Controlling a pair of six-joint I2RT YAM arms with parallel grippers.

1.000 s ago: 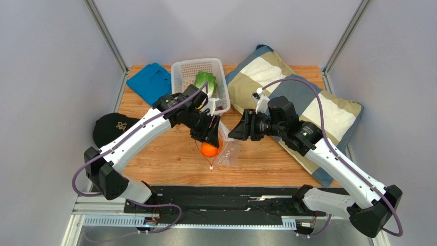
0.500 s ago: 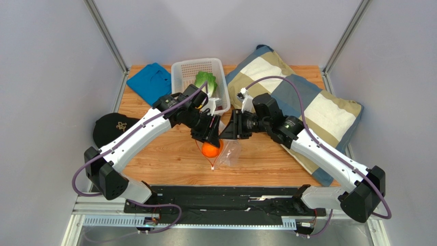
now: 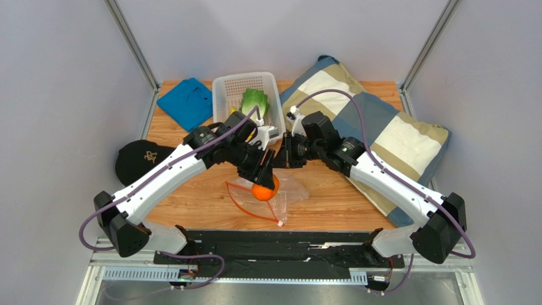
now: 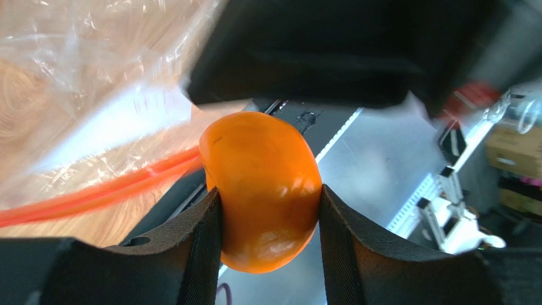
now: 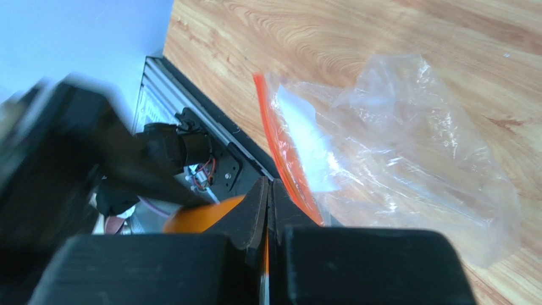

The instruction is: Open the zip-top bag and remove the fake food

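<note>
Risk: left gripper (image 4: 270, 223) clamps orange (image 4: 264, 190), right gripper (image 5: 270, 198) shut on nothing, zip-top bag (image 5: 407, 146) loose below. If the left grip slips, orange drops.

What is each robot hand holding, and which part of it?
The left jaws squeeze the orange by its two sides. The right jaws are shut and hold nothing.

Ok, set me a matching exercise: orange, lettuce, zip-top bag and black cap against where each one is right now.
1 orange
2 lettuce
3 zip-top bag
4 black cap

A in the white basket
B at the left edge of the table
C between the left gripper fingers
D loose below the grippers

Pairs: 1-C, 2-A, 3-D, 4-B
</note>
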